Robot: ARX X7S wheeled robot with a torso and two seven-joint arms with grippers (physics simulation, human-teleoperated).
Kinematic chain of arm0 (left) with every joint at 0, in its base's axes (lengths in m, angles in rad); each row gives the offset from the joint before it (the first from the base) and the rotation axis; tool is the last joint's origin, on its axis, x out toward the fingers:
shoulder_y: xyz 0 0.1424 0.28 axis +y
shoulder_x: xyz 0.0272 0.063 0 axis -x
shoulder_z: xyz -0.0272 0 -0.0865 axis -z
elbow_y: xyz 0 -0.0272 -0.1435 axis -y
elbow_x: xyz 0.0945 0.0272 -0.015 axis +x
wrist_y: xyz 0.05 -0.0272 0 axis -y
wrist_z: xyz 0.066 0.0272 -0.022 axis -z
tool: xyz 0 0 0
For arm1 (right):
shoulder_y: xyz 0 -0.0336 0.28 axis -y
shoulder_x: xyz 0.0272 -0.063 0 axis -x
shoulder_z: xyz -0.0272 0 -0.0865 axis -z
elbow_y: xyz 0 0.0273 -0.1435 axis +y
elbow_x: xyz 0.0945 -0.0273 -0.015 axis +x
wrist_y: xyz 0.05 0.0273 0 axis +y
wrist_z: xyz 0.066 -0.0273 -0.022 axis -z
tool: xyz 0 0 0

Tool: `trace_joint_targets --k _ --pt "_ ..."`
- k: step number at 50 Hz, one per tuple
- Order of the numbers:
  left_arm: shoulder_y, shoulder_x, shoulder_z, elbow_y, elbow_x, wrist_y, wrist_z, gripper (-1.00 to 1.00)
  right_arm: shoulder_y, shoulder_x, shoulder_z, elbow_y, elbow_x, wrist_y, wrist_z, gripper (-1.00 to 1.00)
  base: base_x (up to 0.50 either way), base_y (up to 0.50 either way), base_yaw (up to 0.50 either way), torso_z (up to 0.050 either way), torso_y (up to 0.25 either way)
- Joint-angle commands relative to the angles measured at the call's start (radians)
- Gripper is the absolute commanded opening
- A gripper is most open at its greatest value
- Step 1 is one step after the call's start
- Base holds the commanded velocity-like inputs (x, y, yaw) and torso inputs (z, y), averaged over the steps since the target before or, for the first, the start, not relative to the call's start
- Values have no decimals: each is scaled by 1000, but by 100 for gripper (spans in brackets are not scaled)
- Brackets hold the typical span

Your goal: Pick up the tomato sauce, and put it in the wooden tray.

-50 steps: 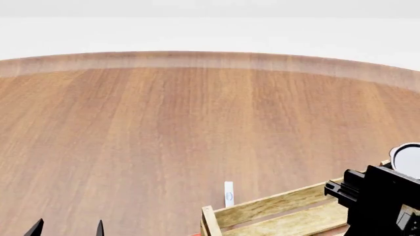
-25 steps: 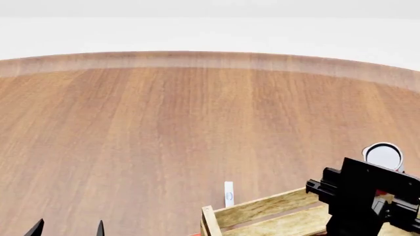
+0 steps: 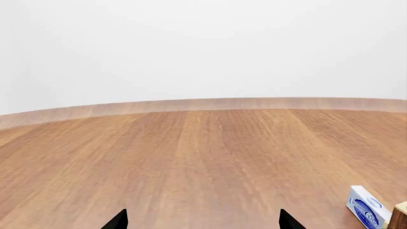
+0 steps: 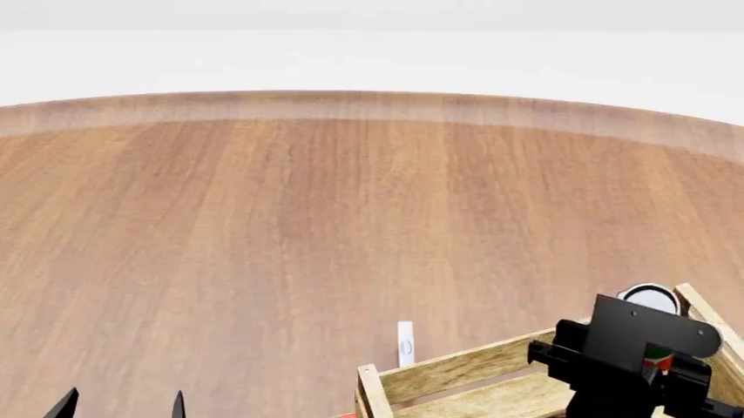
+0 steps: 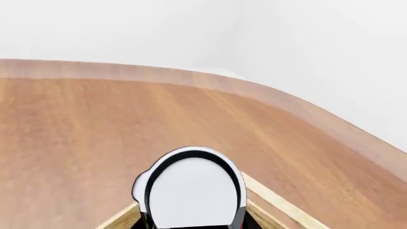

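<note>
The tomato sauce can shows its pale silver-white top and a bit of red and green label behind my right gripper, which is shut on it and holds it over the far right part of the wooden tray. In the right wrist view the can's top fills the lower middle, with the tray's rails below it. My left gripper is open and empty at the near left; only its two black fingertips show.
A small white and blue box stands on the wooden table just beyond the tray's far left corner; it also shows in the left wrist view. The table's curved far edge meets a white wall.
My right gripper has carried the tomato sauce can leftward and down, from the right edge of the head view to over the tray. The left gripper has not moved.
</note>
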Motion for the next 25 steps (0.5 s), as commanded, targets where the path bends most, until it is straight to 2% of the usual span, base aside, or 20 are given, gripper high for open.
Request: trace_joint_targets --k 1,14,25 --pt "4 -4 2 9 -2 -2 -4 100 82 -52 -11 266 -34 -129 -97 -100 0 0 0 0 10" --pt "0 -5 5 5 -5 -1 -4 100 199 -103 3 573 -30 -305 -188 -100 0 0 0 0 0" --pt "0 -8 8 11 -6 -6 -8 100 193 -111 85 585 -48 -308 -242 -100 0 0 0 0 0"
